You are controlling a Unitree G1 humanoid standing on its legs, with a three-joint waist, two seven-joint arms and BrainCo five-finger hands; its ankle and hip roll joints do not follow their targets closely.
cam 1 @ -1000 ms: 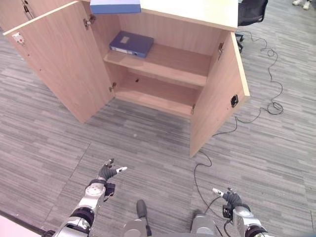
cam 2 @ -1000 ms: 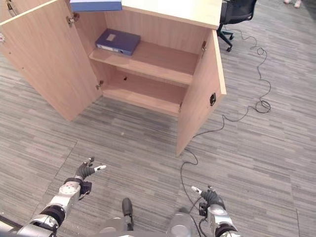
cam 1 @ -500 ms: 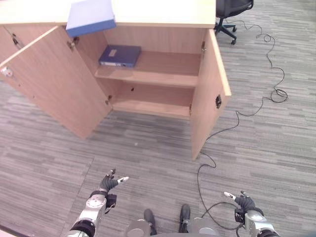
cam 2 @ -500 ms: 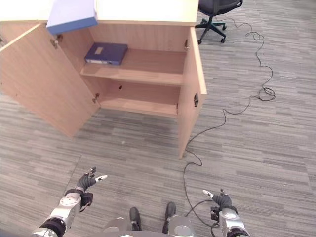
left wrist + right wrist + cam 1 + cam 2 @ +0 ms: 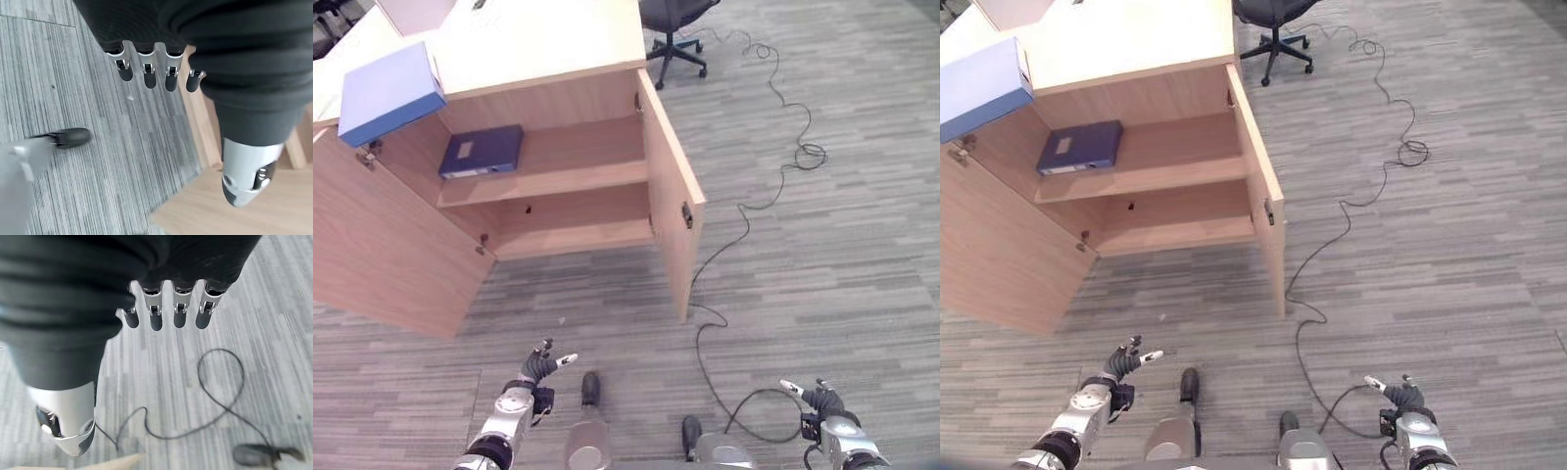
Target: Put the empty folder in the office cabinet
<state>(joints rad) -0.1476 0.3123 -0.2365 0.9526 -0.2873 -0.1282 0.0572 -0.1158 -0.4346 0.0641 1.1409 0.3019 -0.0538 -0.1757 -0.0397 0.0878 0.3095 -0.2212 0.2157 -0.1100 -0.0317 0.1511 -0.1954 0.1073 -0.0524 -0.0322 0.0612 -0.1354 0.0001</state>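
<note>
While both doors stand wide, the cabinet (image 5: 558, 186) shows a dark blue folder (image 5: 481, 152) lying flat on its upper shelf (image 5: 578, 176), toward the left end. A lighter blue folder (image 5: 389, 93) sits on the cabinet top (image 5: 538, 39), overhanging the front edge at the left corner. Down low, the left robot hand (image 5: 540, 368) hangs over the carpet (image 5: 803, 274) with fingers straight and spread, holding nothing (thumb out to the side). The right robot hand (image 5: 820, 401) is the same, loose and empty, beside a looping cable (image 5: 744, 211). An office chair (image 5: 674, 20) stands behind the cabinet.
</note>
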